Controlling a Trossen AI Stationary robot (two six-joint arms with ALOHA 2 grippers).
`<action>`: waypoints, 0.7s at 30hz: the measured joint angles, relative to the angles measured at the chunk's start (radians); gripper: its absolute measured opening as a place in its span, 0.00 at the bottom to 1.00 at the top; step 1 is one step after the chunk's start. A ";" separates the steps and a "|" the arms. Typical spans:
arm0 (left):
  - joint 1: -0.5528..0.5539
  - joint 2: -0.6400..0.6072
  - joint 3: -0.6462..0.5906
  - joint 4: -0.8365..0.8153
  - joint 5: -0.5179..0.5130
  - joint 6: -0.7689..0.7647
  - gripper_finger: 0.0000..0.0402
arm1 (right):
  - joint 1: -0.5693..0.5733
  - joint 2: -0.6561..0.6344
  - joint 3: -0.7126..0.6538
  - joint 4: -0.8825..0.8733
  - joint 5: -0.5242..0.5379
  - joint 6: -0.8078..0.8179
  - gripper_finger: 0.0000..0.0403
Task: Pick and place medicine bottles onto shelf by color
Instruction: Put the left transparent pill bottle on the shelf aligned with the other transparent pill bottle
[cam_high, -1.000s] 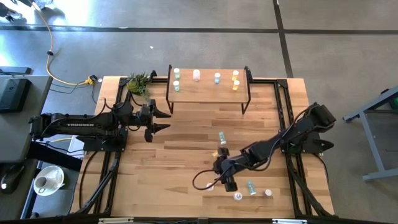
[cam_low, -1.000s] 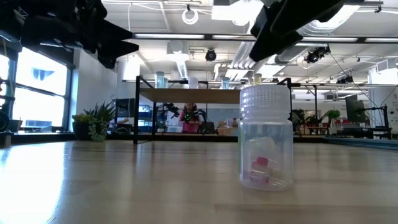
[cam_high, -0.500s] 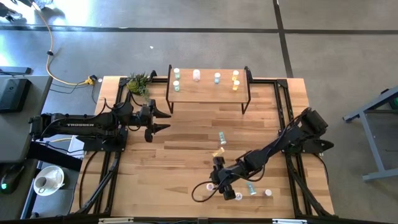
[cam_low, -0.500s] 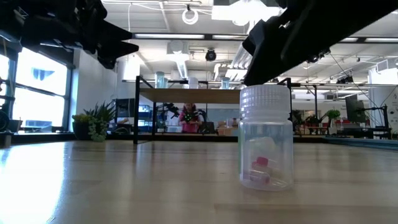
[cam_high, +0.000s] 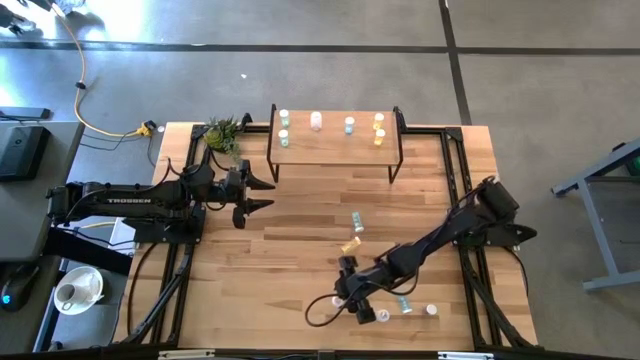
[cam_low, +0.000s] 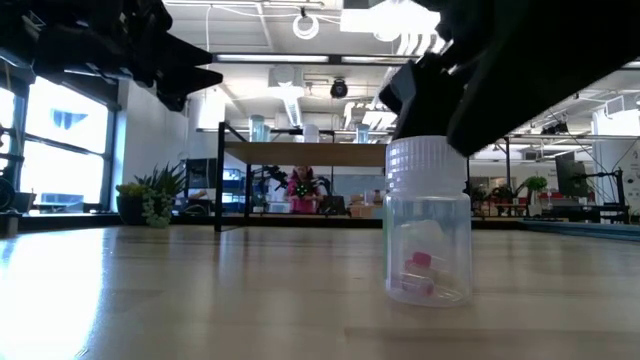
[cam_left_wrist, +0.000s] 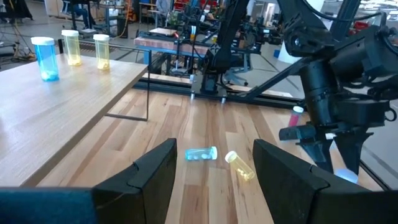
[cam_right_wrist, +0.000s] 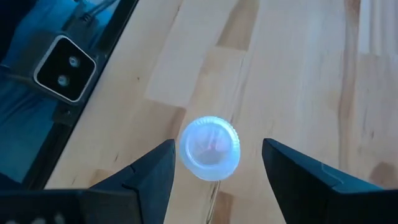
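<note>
right gripper spread above a capped bottle; likely light, slick, tippy; pinch its sides below the cap; left gripper spread.

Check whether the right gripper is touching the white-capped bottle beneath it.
Apart. In the right wrist view, bare wood shows on both sides between the open right gripper and the white-capped bottle, which stands upright between the fingers.
</note>
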 joint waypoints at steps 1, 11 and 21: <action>0.000 0.000 0.000 0.000 0.000 0.000 0.50 | 0.000 0.005 0.000 0.005 -0.001 -0.002 0.58; 0.000 0.000 0.000 -0.003 0.000 0.000 0.50 | 0.000 0.014 0.000 0.025 -0.029 -0.016 0.53; 0.000 0.000 0.000 -0.003 0.000 0.000 0.50 | -0.012 0.013 0.001 0.025 -0.022 -0.021 0.31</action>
